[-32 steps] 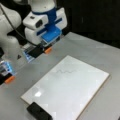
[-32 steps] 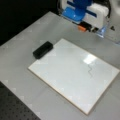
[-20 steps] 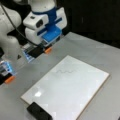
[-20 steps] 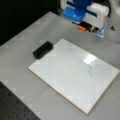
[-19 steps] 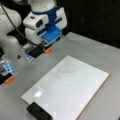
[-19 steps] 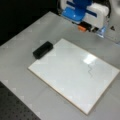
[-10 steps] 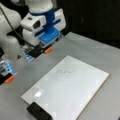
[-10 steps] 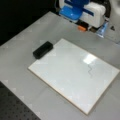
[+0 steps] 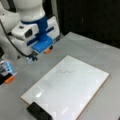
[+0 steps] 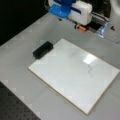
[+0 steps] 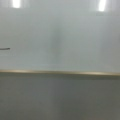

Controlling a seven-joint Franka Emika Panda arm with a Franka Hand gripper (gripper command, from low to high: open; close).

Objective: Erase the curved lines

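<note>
Curve lines [image 9: 65, 71] on board [image 9: 82, 95]; eraser [image 10: 43, 49] touching board short edge; end effector [image 9: 41, 53] beyond board edge.

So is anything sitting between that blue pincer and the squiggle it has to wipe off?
Nothing visible does. The pincer hangs above the grey table, off the white board. The squiggle lies on bare board, and the black eraser sits at the board's short edge, well out of the way.

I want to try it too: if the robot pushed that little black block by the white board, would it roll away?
Probably not. The black eraser looks boxy with flat sides, so it should slide rather than roll. It lies low beside the whiteboard, so tipping seems unlikely. It looks small, likely light.
</note>
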